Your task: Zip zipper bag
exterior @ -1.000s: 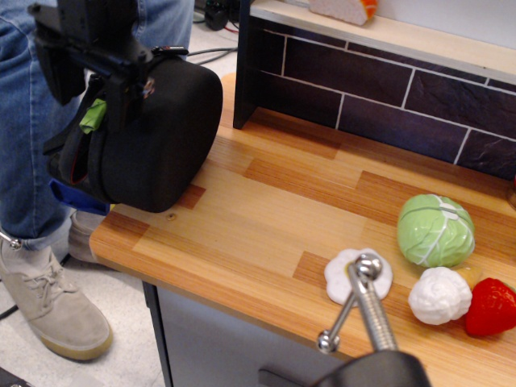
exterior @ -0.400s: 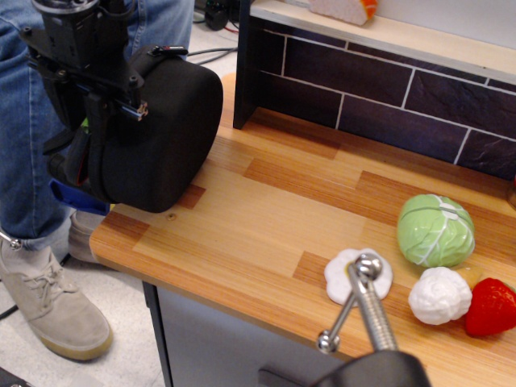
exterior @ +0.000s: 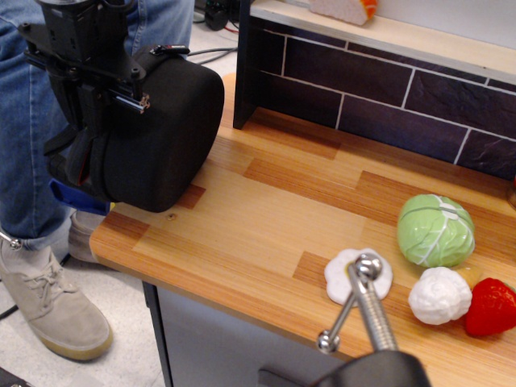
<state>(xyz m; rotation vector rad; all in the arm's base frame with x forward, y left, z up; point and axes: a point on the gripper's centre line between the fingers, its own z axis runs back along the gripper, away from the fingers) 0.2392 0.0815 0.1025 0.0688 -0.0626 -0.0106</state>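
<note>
The zipper bag (exterior: pixel 165 129), a large rounded black fabric case, stands on its side at the left end of the wooden counter (exterior: pixel 266 218), overhanging the edge. Its zippered rim faces left. My black gripper (exterior: pixel 85 121) is pressed against that rim from above and covers the spot where the green pull tab sits, so the tab is hidden. The fingers are dark against the dark bag, and I cannot tell whether they are closed on anything.
A person's jeans leg (exterior: pixel 24 145) and shoe (exterior: pixel 48 302) are just left of the bag. A green toy cabbage (exterior: pixel 435 230), a white vegetable (exterior: pixel 439 295), a red strawberry (exterior: pixel 490 307) and a metal rod (exterior: pixel 363 298) are at the front right. A dark tiled wall (exterior: pixel 363 89) backs the counter.
The gripper has moved down and left along the bag's rim. The green pull tab, visible beside it one second ago, is now covered. The bag has shifted very slightly.
</note>
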